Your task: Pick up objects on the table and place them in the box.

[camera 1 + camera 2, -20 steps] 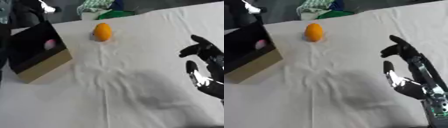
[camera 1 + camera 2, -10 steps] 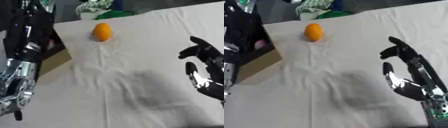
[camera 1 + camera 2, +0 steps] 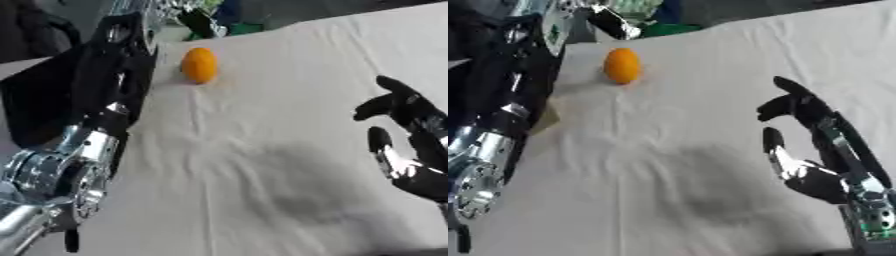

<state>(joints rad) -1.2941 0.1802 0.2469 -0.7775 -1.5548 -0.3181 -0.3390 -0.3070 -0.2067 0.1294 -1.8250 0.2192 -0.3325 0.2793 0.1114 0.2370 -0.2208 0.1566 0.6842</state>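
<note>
Reaching your left arm further up past the box now, hand hidden, can't tell its fingers; right hand stays open, orange unmoved.

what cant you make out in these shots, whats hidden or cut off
- Box: in both views the left arm crosses in front, so its opening and contents are hidden.
- Left hand: blurred at the top edge beyond the orange object; whether its fingers are open or curled cannot be told.
- Right hand: its wrist runs off the lower right corner.
- Green and blue things past the table's far edge: too blurred to identify.
</note>
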